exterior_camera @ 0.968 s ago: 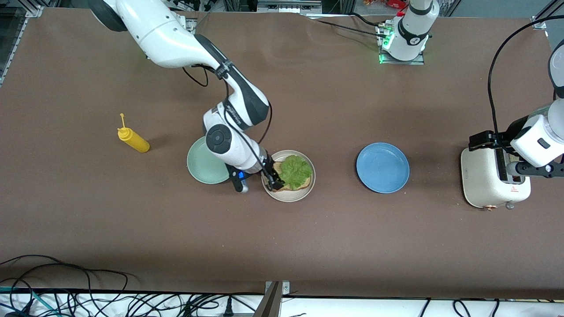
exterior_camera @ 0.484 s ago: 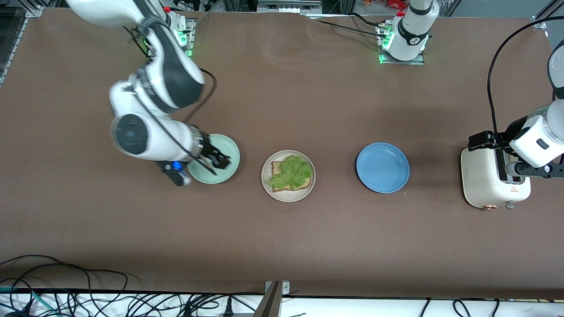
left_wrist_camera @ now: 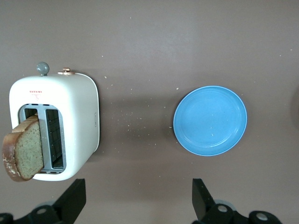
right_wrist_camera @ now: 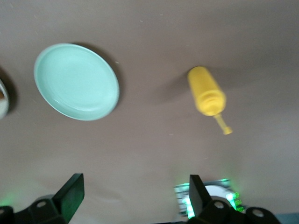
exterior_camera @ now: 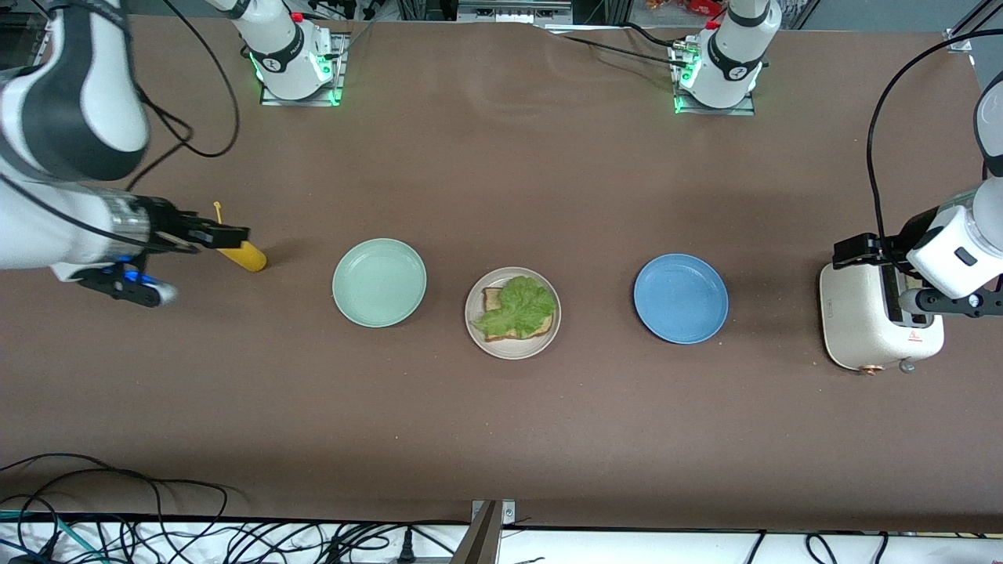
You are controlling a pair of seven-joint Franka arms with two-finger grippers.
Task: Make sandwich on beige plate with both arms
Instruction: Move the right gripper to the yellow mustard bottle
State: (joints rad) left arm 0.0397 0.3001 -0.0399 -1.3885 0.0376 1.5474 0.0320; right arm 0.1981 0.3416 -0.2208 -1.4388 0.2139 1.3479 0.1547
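A ruffled lettuce leaf covers a crusted bread slice on the round, rimmed beige plate, mid-table. At its nine o'clock sits the glossy mint plate. The right gripper hangs spread wide over the yellow squeeze bottle. The left gripper, fingers wide, hovers over the white toaster holding another slice.

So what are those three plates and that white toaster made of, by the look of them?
The mint green plate, beige plate and blue plate look like matte plastic or glazed ceramic: smooth, evenly coloured, softly sheened. The toaster seems to have a glossy cream shell, plastic or enamelled metal, with a copper-coloured knob.
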